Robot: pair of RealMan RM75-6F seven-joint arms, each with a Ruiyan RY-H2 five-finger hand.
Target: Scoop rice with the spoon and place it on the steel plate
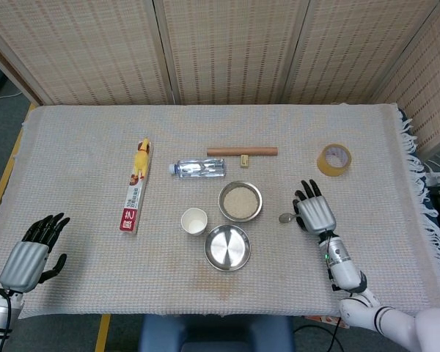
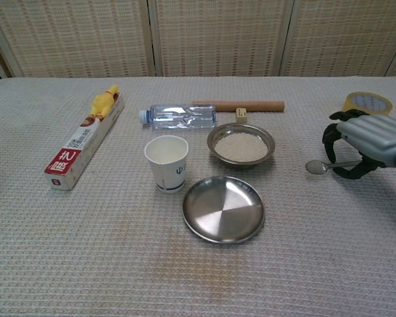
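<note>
Spoon (image 2: 321, 165) at the right side of the table, held by the handle in the right hand (image 2: 366, 144), fingers curled around it, bowl end pointing left toward the rice bowl (image 2: 241, 145). Appears raised just off the cloth in the chest view, though contact cannot be ruled out. Small, stiff, light metal by the look of it; smooth handle likely to slip or roll in the fingers. Best taken well back on the handle, leaving the bowl end free and level. A twist in the grip would spill grains.

Rice bowl near table centre, filled with loose white rice, well apart from the spoon. Grains dry and free-running in appearance: shallow, level scoop advised, with slow carry.

Steel plate (image 2: 223, 208) just in front of the rice bowl, bare, no rice on it. Thin and shiny, likely to slide on the cloth if pushed.

Left hand (image 1: 31, 253) hovering above the near left table edge, fingers spread, holding nothing.

Paper cup (image 2: 167, 162) just left of the plate: keep out of the sweep path.
</note>
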